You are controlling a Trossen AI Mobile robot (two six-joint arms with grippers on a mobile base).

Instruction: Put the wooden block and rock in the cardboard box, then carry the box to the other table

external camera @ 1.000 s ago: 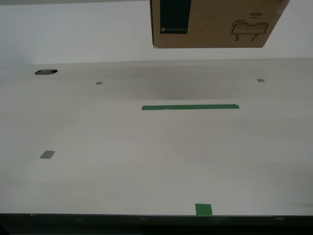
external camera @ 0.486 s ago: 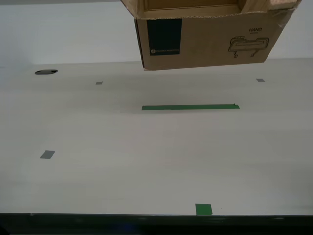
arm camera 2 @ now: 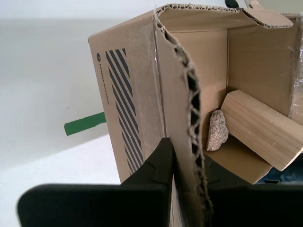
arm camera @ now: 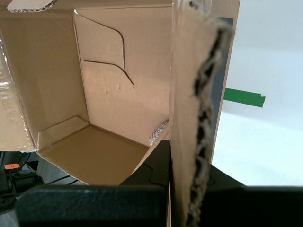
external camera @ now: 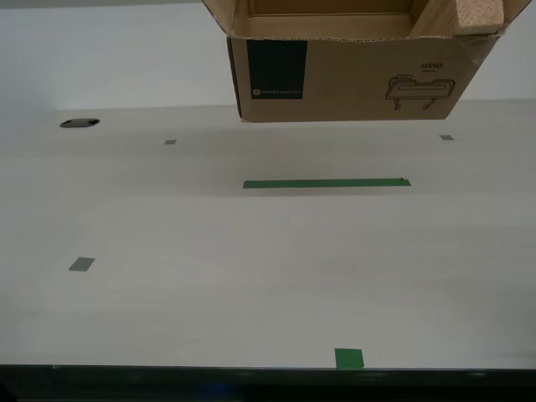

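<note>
Cardboard box, top centre of the exterior view, hangs over the table with block and rock inside, my first gripper and second gripper each pinching a flap; lowering onto the table comes next

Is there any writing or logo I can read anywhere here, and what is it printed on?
"HAND": on the cardboard box front, above a small line drawing.
White line on the dark label: too small to read.
Vertical print beside the diagonal stripes, on the box's side: too blurred to read.
Nothing else bears text.
</note>
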